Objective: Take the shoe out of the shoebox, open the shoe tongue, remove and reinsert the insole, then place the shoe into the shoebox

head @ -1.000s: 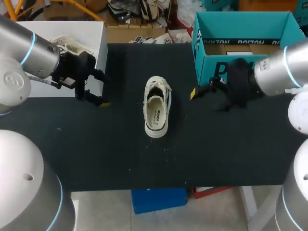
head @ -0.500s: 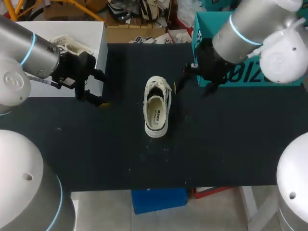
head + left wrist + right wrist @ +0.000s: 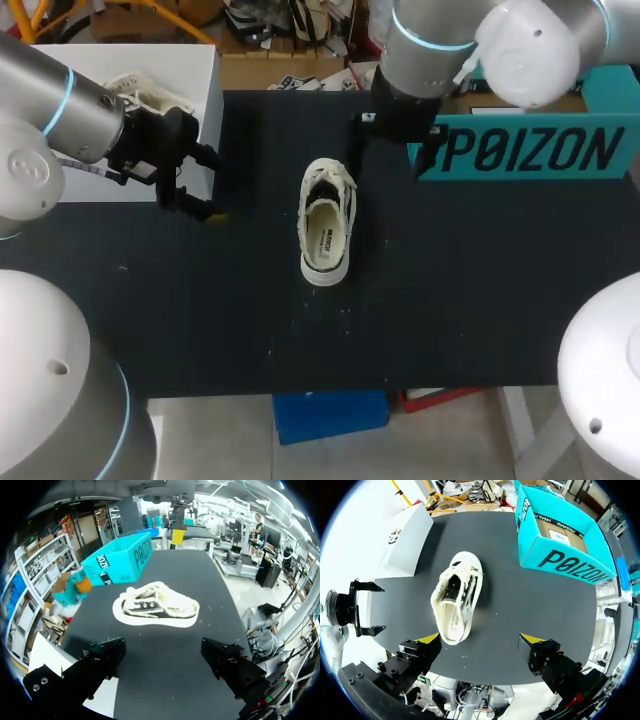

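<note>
**Shoe out of the box, both grippers empty**

The shoe stands on its sole at the middle of the table. It is well apart from the teal box, with its laced end toward the far edge and its heel toward the robot.

- **Handling:** Expect it to be light. The upper looks soft and will likely give under a pinch, while the sole rim looks stiffer. Tongue and insole should be limp.
- **Where to hold:** Steady the shoe with 1 gripper at the heel collar or across the sole's sides. Leave the tongue's free edge for the other gripper.
- **Left gripper:** The left gripper hangs beside the white box, well apart from the shoe. Its 2 fingers are spread and hold nothing.
- **Right gripper:** The right gripper hangs above the table, its fingers wide apart and empty.

**What each view adds**

- **Head view:** It shows the right gripper's fingers as dark shapes.
- **Right wrist view:** It shows both of its yellow tips and looks straight down into the shoe's opening.
- **Left wrist view:** It alone gives the shoe side-on, with its low profile and sole edge. The left gripper's own yellow tips do not show there.
</note>
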Available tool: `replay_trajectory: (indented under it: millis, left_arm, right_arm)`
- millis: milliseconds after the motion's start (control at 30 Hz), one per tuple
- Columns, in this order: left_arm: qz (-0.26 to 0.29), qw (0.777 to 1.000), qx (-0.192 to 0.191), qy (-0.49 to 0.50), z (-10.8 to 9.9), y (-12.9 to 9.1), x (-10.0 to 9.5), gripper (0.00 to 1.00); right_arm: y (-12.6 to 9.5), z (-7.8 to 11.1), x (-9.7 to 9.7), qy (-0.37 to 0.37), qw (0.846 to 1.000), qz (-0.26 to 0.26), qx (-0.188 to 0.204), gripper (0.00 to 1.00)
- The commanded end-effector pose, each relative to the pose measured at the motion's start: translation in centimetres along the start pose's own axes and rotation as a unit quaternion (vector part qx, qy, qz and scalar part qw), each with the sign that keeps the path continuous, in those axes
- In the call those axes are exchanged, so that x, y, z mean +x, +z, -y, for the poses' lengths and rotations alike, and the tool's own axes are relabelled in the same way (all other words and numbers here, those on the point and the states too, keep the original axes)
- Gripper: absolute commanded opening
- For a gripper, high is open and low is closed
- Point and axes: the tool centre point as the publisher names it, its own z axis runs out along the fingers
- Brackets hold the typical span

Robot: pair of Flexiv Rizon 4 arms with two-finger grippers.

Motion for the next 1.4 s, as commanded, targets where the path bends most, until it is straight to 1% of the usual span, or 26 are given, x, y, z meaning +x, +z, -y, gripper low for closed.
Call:
replay_trajectory:
  millis: [33,167,367,467,500,533,567,600,700,733,833,867,900,933,1000,1033,1067,1100,1400]
  left_arm:
    - [0.001,1.000,-0.003,-0.001,0.1,0.0,0.1,1.00]
    - [0.001,1.000,-0.003,-0.001,0.1,0.0,0.1,1.00]
    - [0.001,1.000,-0.003,-0.001,0.1,0.0,0.1,1.00]
    - [0.001,1.000,-0.003,-0.001,0.1,0.0,0.1,1.00]
    - [0.001,1.000,-0.003,-0.001,0.1,0.0,0.1,1.00]
    - [0.001,1.000,-0.003,-0.001,0.1,0.0,0.1,1.00]
    - [0.001,1.000,-0.003,-0.001,0.1,0.0,0.1,1.00]
    - [0.001,1.000,-0.003,-0.001,0.1,0.0,0.1,1.00]
    - [0.001,1.000,-0.003,-0.001,0.1,0.0,0.1,1.00]
    - [0.001,1.000,-0.003,-0.001,0.1,0.0,0.1,1.00]
    - [0.001,1.000,-0.003,-0.001,0.1,0.0,0.1,1.00]
    - [0.001,1.000,-0.003,-0.001,0.1,0.0,0.1,1.00]
    - [0.001,1.000,-0.003,-0.001,0.1,0.0,0.1,1.00]
    - [0.001,1.000,-0.003,-0.001,0.1,0.0,0.1,1.00]
    - [0.001,1.000,-0.003,-0.001,0.1,0.0,0.1,1.00]
    - [0.001,1.000,-0.003,-0.001,0.1,0.0,0.1,1.00]
    - [0.001,1.000,-0.003,-0.001,0.1,0.0,0.1,1.00]
    - [0.001,1.000,-0.003,-0.001,0.1,0.0,0.1,1.00]
    - [0.001,1.000,-0.003,-0.001,0.1,0.0,0.1,1.00]
  right_arm:
    - [1.8,-0.6,1.6,0.004,0.995,0.095,-0.005,1.00]
    - [2.9,-1.4,2.7,-0.001,0.996,0.094,-0.008,1.00]
    - [4.6,-2.2,3.3,-0.014,0.995,0.102,-0.005,1.00]
    - [5.5,-2.5,3.3,-0.023,0.994,0.108,-0.001,1.00]
    - [5.8,-2.6,3.3,-0.023,0.994,0.109,0.000,0.98]
    - [6.0,-2.7,3.3,-0.024,0.994,0.109,0.001,0.90]
    - [6.3,-2.8,3.2,-0.024,0.994,0.109,0.003,1.00]
    - [6.6,-2.8,3.1,-0.023,0.994,0.109,0.006,1.00]
    - [7.5,-3.0,3.0,-0.023,0.993,0.112,0.023,0.93]
    - [8.0,-3.2,2.9,-0.022,0.993,0.114,0.027,0.87]
    - [8.8,-3.4,2.8,-0.022,0.993,0.111,0.032,0.89]
    - [9.1,-3.5,2.7,-0.021,0.993,0.111,0.033,0.83]
    - [9.4,-3.5,2.7,-0.021,0.993,0.110,0.034,0.72]
    - [9.6,-3.6,2.6,-0.022,0.993,0.110,0.036,0.65]
    - [9.9,-3.8,2.5,-0.022,0.993,0.110,0.039,0.62]
    - [10.1,-3.9,2.4,-0.023,0.993,0.110,0.040,0.59]
    - [10.3,-4.0,2.3,-0.023,0.993,0.110,0.040,0.51]
    - [10.5,-4.0,2.2,-0.024,0.993,0.109,0.040,0.49]
    - [11.8,-4.4,2.1,-0.024,0.993,0.102,0.048,0.49]
